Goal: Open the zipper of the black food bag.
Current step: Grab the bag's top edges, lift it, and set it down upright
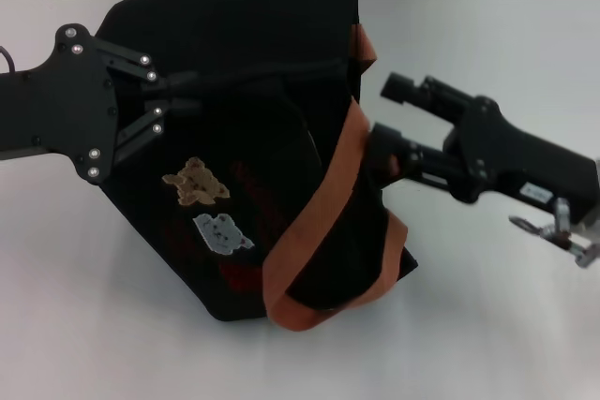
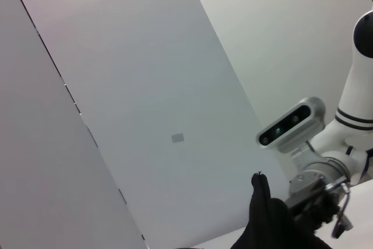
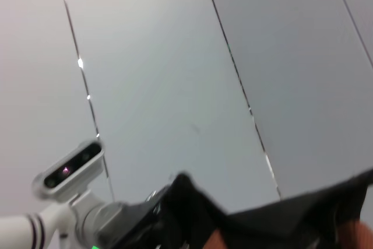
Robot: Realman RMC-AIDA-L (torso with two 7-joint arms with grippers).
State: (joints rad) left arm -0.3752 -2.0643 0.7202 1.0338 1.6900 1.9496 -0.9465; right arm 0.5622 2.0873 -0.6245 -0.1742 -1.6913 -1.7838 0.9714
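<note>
The black food bag [image 1: 253,138] lies slumped on the white tabletop [image 1: 84,325], between the two end effectors. The left end effector [image 1: 183,100] reaches in from the bag's upper side, and its two thin fingers [image 1: 178,81] are drawn close together on a fold of black fabric near the top rim, so it looks pinched shut on the bag. The right end effector [image 1: 380,124] comes in from the opposite side, by the orange-brown strap [image 1: 323,203]. One stubby finger [image 1: 408,89] stands clear in the air while the other presses against the bag beside the strap, so its jaws read as parted, and I cannot tell whether anything is caught between them.

The bag is soft cloth and probably light. It sags and creases, so it would give and bunch instead of resisting a pull. Judging from that, one side needs to be held taut while the zipper pull is drawn along the rim; the pull itself is the part to take, being small and metal and likely slippery.

The zipper cannot be made out anywhere: it is lost in black folds between the end effectors. Both wrist views show mostly wall panels, with only a dark edge of bag fabric [image 3: 274,214] and the opposite arm's camera. The brown bear patch [image 1: 195,182] and the pale grey one [image 1: 221,233] face up; the red lettering is barely legible.
</note>
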